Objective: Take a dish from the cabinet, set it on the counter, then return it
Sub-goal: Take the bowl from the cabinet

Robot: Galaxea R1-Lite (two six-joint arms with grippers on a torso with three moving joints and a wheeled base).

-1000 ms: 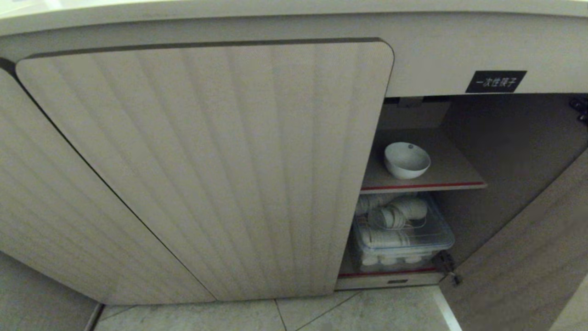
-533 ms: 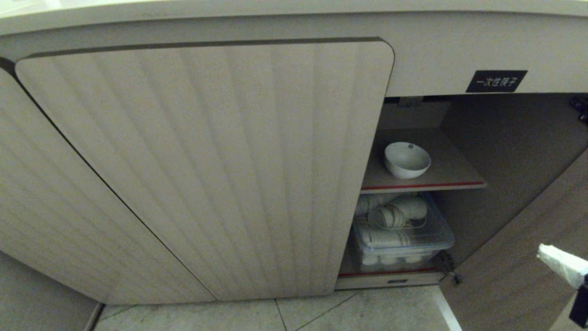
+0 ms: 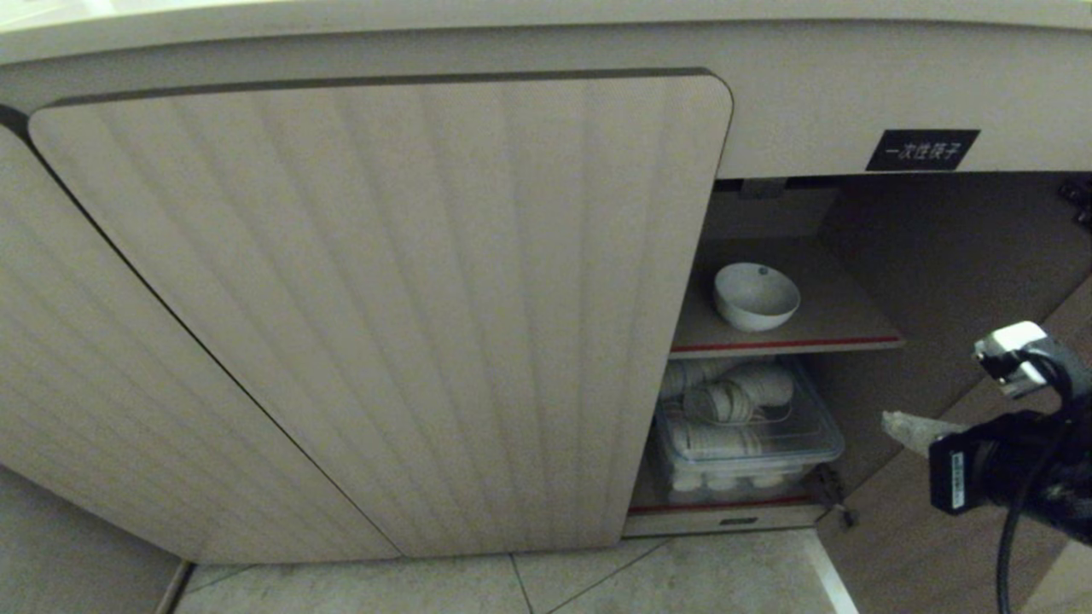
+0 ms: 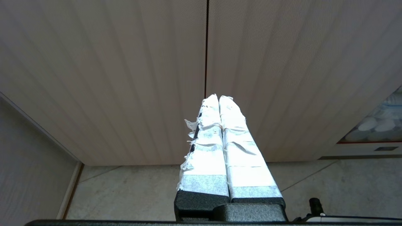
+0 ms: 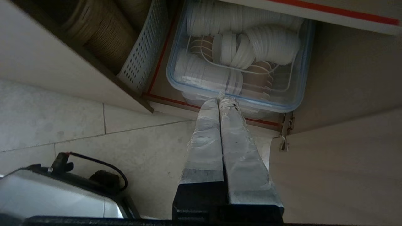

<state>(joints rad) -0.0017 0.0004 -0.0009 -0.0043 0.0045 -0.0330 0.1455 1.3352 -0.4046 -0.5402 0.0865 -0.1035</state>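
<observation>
Beige ribbed cabinet [image 3: 384, 298] doors above pale tiled floor [image 3: 682, 580]

Head view: we see dim, warm light, the cabinet [image 3: 384, 298] interior in shadow, straight edges bowed toward the corners.
Left wrist: we find the taped left gripper [image 4: 219, 98] glaring white.
Right wrist: we note the plastic box [image 5: 238, 59] lit softly, slightly blurred.
</observation>
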